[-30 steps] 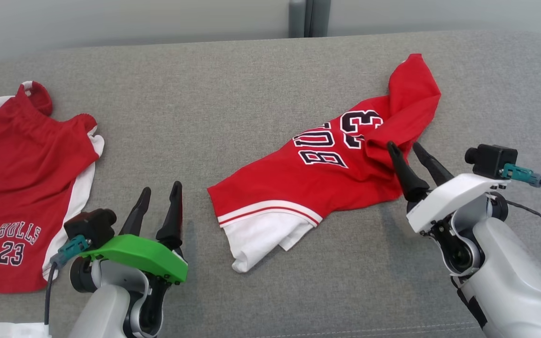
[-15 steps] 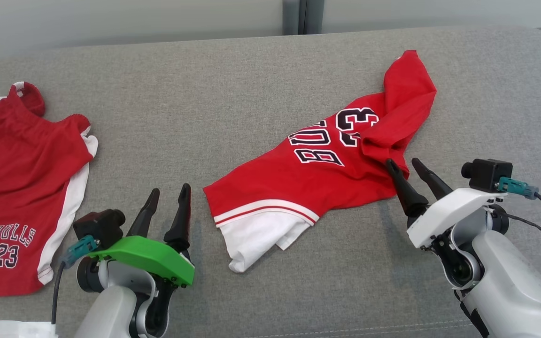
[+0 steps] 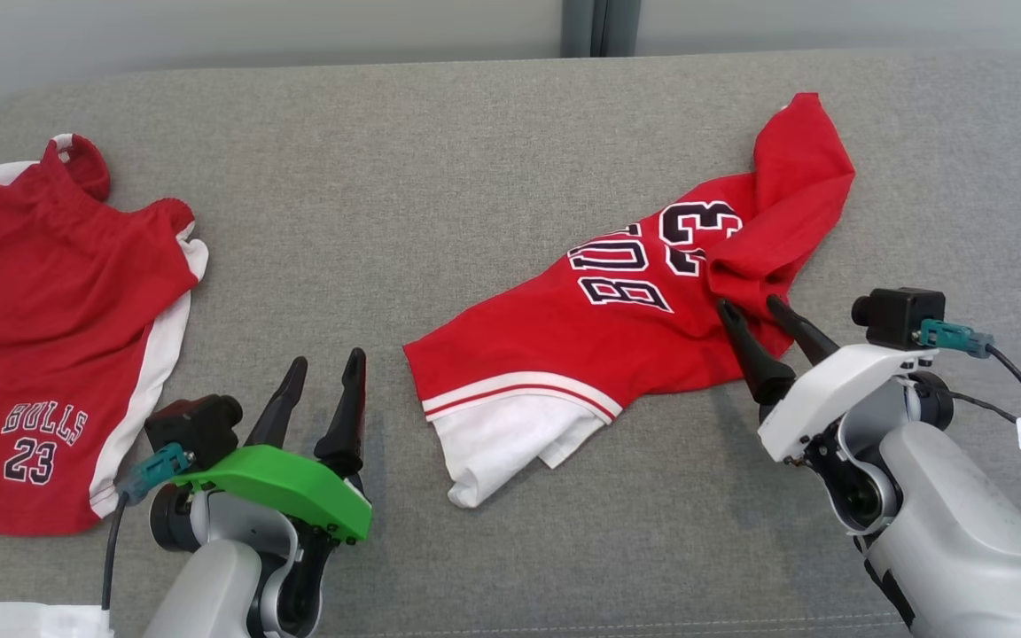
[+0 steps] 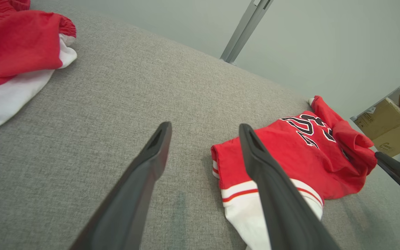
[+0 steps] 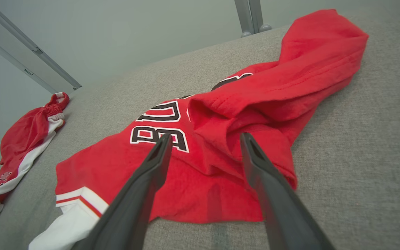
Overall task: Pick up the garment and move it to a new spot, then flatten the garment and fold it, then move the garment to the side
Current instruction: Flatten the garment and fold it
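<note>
The garment (image 3: pixel 617 346) is a red jersey with dark lettering and a white hem, lying crumpled on the grey cushioned surface (image 3: pixel 475 159), right of centre. My right gripper (image 3: pixel 748 301) is open at the jersey's near right edge. In the right wrist view the gripper (image 5: pixel 206 135) hangs low over a raised fold of the garment (image 5: pixel 262 90), with nothing held. My left gripper (image 3: pixel 328 357), green-bodied, is open over bare grey fabric just left of the white hem. The left wrist view shows that gripper (image 4: pixel 205 125) with the garment (image 4: pixel 290 152) behind its right finger.
Red and white shorts (image 3: pixel 50 328) marked "BULLS 23" lie spread at the far left and reach the left edge. A white object (image 3: pixel 14 620) sits at the bottom left corner. Off the surface to the right stands a cardboard box (image 4: pixel 384 128). A pale wall runs behind.
The head view has shifted a little. Relative to the garment, my right gripper has drawn back slightly toward its near edge. Both grippers stay open and the garment's shape is unchanged.
</note>
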### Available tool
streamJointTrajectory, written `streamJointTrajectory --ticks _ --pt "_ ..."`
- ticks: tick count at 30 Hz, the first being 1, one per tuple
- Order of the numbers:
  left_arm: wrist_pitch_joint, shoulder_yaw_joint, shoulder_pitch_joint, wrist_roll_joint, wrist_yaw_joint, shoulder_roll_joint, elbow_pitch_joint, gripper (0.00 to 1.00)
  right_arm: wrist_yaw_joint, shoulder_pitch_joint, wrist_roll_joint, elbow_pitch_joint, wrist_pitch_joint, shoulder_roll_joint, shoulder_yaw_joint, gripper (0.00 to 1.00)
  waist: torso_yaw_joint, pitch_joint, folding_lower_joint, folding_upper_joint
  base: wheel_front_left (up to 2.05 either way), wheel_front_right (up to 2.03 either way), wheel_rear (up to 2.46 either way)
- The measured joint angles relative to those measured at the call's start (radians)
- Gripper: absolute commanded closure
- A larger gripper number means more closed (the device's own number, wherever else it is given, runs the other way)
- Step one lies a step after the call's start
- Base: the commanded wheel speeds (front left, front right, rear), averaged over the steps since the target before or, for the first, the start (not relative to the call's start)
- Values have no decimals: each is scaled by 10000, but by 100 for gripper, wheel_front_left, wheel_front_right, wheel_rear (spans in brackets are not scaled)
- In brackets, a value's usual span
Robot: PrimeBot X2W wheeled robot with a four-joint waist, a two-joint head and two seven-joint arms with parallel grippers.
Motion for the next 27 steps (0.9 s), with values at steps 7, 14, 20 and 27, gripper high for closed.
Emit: streamJointTrajectory --ticks 7,14,20,27 --pt "0 8 -1 0 0 0 2 0 -77 -148 -96 357 134 102 58 95 71 30 0 0 0 0 0" --pt "0 17 -1 2 0 8 6 0 -77 -285 -94 585 134 236 69 100 86 47 0 0 0 0 0" --pt "-2 48 -2 4 0 25 8 0 -286 -377 -94 579 -278 341 -190 100 8 41 0 0 0 0 0" --pt "-96 157 5 0 8 54 65 0 -968 -134 -75 299 -1244 -50 -1103 100 -176 -38 0 0 0 0 0"
